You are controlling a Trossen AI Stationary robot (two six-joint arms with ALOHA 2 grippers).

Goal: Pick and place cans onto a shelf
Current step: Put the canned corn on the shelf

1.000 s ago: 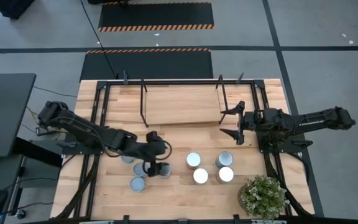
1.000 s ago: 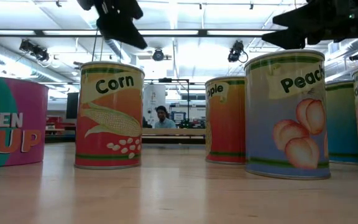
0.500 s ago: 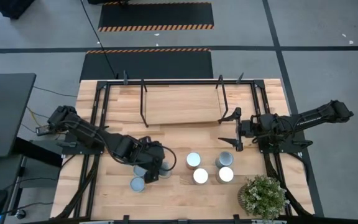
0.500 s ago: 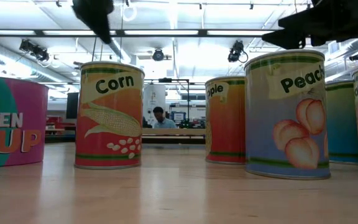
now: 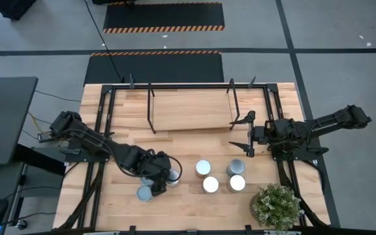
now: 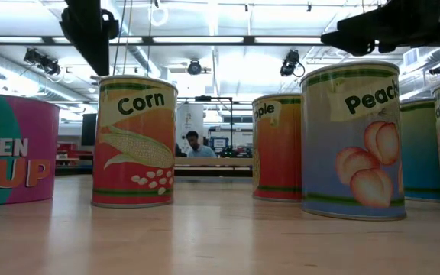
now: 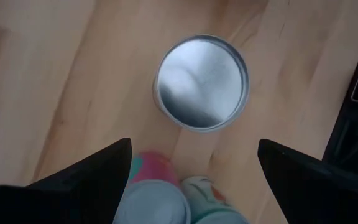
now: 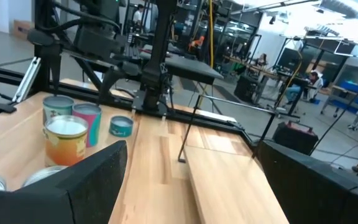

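Observation:
Several cans stand upright on their bases on the butcher-block table. Four cluster at the near left, among them a silver-topped can (image 5: 144, 192) that also shows in the left wrist view (image 7: 202, 82). Several more (image 5: 210, 184) stand near the middle. In the low view I read a corn can (image 6: 134, 141) and a peach can (image 6: 350, 141). My left gripper (image 5: 158, 177) points down, open, above the left cluster (image 7: 194, 142). My right gripper (image 5: 242, 134) is open and empty beside the shelf's right end. The wooden shelf (image 5: 191, 109) stands at the far middle.
A potted plant (image 5: 276, 205) stands at the near right corner. Black frame rails (image 5: 103, 124) run along the table's left, right and far sides. The shelf board (image 8: 229, 186) and a black upright leg (image 8: 188, 134) lie ahead of my right gripper.
My left gripper has moved toward the table's near-left, over the left cluster of cans, and stayed open. The cans have not moved.

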